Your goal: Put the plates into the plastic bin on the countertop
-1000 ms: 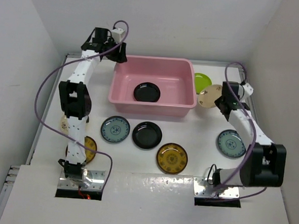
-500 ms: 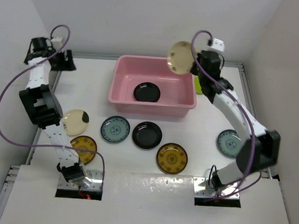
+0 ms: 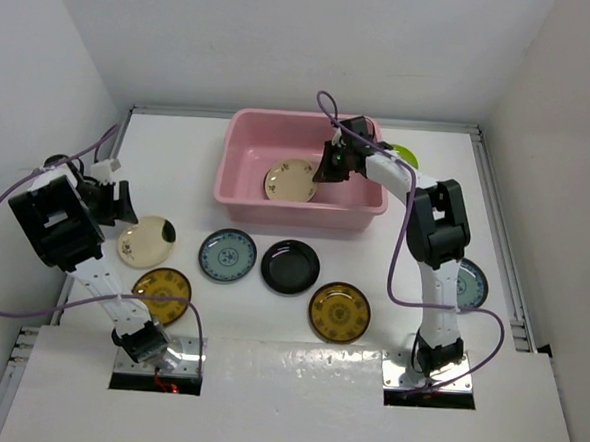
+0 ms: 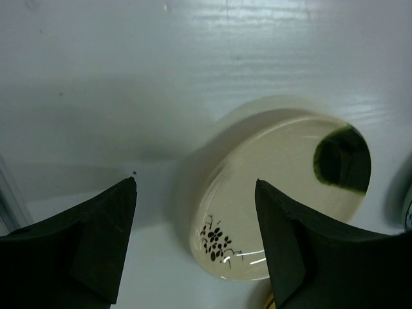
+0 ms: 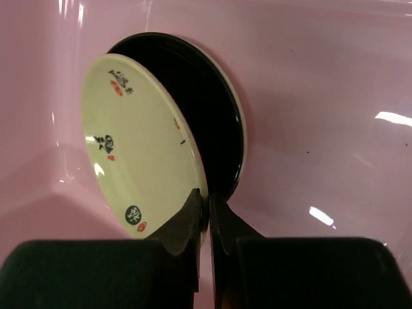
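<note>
While inside bin (image 5: 335, 129), plate (image 5: 138, 161) in tool (image 5: 205, 205).

Bright, diffuse overhead light in top view; faint soft shadows. White glare streaks on the plastic bin (image 5: 335, 84), right and top of right wrist view. Left wrist view dimmer, blurred.

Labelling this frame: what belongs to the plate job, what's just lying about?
Job: pink bin; cream plate in right claw; binned black plate; on the countertop: blotched plate, left amber plate, right amber plate, left teal plate, right teal plate, loose black plate, lime plate.
Lying about: nothing; only arm cables.
</note>
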### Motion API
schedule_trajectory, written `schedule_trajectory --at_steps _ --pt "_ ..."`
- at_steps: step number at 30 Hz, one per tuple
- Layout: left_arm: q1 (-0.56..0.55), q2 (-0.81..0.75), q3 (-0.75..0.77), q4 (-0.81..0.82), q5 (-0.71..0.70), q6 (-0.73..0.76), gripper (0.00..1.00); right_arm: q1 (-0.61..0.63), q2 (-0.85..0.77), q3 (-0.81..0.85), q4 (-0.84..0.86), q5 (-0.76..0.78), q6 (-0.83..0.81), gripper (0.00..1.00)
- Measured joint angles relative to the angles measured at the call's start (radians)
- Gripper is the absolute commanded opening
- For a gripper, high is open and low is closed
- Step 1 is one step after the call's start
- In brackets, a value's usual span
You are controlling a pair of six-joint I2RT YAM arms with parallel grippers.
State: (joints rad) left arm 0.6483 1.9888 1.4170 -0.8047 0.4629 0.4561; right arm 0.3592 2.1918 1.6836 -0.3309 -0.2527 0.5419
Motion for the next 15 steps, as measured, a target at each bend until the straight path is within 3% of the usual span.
schedule_trajectory --at_steps 2,3,6,8,11,14,15 --pt "0.016 -0.008 -0.025 -0.001 0.005 0.021 0.76 -0.004 0.017 0.005 -0.004 -0.018 0.011 0.24" --pt "0.023 -0.011 -0.037 -0.002 0.006 0.030 0.77 -0.004 0.023 0.008 -0.006 -0.023 0.015 0.41" --pt "0.027 -0.021 -0.060 -0.006 0.019 0.046 0.78 -0.009 0.035 0.038 -0.023 -0.036 0.015 0.65" --pt "0.027 -0.024 -0.067 -0.012 0.029 0.060 0.78 -0.008 0.038 0.055 -0.039 -0.039 0.005 0.71" --pt "0.027 -0.029 -0.078 -0.017 0.040 0.076 0.77 -0.008 0.038 0.076 -0.059 -0.036 -0.016 0.73" --pt "0.024 -0.034 -0.094 -0.024 0.047 0.087 0.69 -0.008 0.037 0.078 -0.077 -0.024 -0.039 0.73" --pt "0.024 -0.034 -0.097 -0.025 0.046 0.088 0.61 -0.009 0.037 0.078 -0.084 -0.019 -0.045 0.73"
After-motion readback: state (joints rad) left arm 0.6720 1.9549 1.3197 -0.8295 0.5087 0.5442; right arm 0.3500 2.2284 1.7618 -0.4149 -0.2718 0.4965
